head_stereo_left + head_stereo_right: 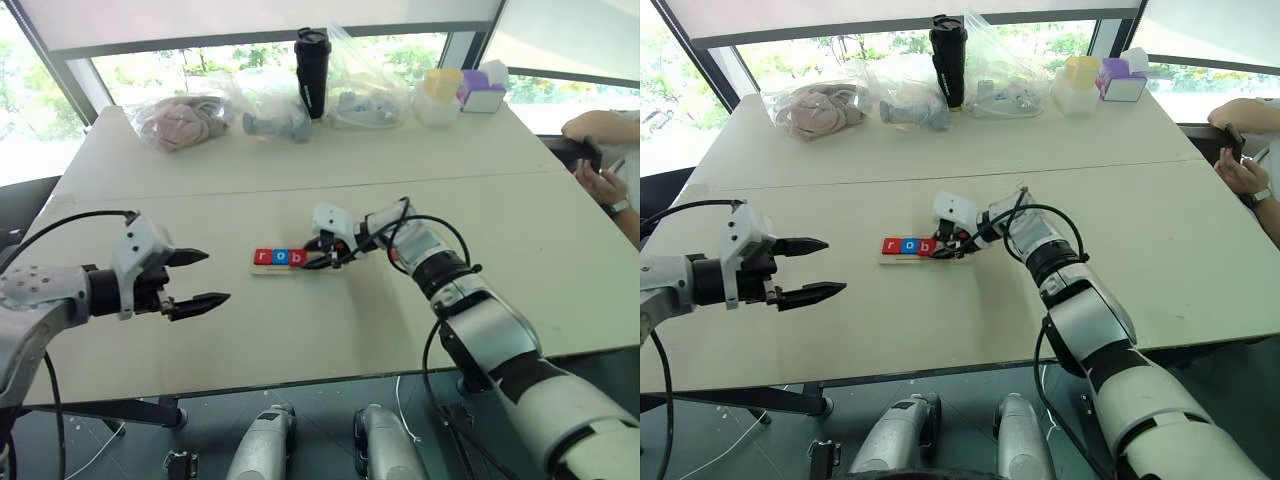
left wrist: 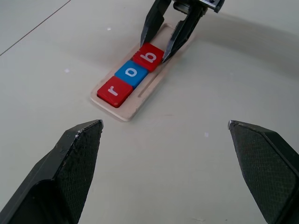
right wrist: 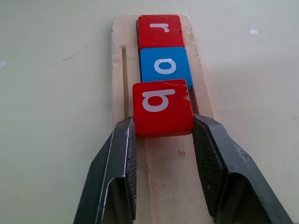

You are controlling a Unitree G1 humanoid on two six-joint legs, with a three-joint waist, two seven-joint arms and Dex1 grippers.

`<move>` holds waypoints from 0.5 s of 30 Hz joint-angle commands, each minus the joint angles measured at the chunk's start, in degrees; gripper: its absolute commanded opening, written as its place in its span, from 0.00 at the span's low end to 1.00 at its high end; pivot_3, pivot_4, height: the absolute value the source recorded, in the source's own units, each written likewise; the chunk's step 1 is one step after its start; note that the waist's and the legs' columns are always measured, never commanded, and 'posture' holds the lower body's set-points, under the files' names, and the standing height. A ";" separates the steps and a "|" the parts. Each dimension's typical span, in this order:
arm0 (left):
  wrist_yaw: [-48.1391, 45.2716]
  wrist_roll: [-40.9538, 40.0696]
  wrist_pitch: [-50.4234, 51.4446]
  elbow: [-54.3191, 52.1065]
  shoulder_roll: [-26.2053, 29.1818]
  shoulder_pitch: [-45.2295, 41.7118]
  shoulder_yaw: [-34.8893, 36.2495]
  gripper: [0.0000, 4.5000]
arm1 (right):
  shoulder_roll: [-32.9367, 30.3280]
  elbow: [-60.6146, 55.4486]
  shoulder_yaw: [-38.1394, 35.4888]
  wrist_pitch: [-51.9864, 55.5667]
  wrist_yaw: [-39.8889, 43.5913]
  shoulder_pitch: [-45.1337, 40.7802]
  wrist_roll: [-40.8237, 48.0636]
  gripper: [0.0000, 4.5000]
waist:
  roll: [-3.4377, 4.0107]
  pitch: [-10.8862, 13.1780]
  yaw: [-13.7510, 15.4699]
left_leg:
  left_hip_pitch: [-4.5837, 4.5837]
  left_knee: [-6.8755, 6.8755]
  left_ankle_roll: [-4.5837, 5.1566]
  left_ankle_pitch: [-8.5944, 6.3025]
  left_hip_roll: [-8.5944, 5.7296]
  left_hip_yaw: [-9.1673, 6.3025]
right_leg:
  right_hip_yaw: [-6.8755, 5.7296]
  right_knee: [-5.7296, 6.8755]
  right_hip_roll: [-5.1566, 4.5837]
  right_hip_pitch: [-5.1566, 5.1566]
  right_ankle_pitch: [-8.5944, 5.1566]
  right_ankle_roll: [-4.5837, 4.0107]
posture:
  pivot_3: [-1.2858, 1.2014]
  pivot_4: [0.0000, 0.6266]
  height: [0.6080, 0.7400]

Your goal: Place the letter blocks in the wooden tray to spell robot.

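Note:
The wooden tray (image 1: 262,270) lies mid-table, with a red "r" block (image 3: 160,30) at its left end and a blue "o" block (image 3: 164,65) beside it. My right gripper (image 3: 163,122) is shut on a red "b" block (image 3: 162,106), gripping its two side edges. The block is in the third place against the "o"; I cannot tell whether it rests on the tray floor. The tray stretch behind the "b" is bare. My left gripper (image 1: 215,277) hangs open and empty to the left of the tray, pointing toward it.
Along the far table edge stand plastic bags (image 1: 185,120), a black bottle (image 1: 312,70) and coloured boxes (image 1: 460,92). A person's hands holding a dark object (image 1: 590,165) are at the right edge. Bare tabletop surrounds the tray.

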 commanded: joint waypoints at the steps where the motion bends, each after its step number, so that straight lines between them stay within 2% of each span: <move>1: 0.77 -0.21 -0.16 -1.65 -0.29 0.29 1.19 1.00 | 0.92 1.47 -1.07 -1.78 -0.28 -2.10 -0.61 0.25 | 0.00 0.00 0.03 | 0.00 0.00 0.00 0.00 0.00 0.00 | 0.00 0.00 0.00 0.00 0.00 0.00 | 0.52 0.24 1.00; 15: 2.31 0.11 -0.18 -1.61 -1.28 -1.20 -0.82 1.00 | 0.95 4.31 -3.03 -2.38 0.30 -3.25 -1.08 0.25 | 0.00 0.00 -0.03 | 0.01 -0.02 -0.04 0.02 -0.02 0.00 | 0.01 0.01 0.01 0.00 0.00 0.00 | 0.52 0.24 1.00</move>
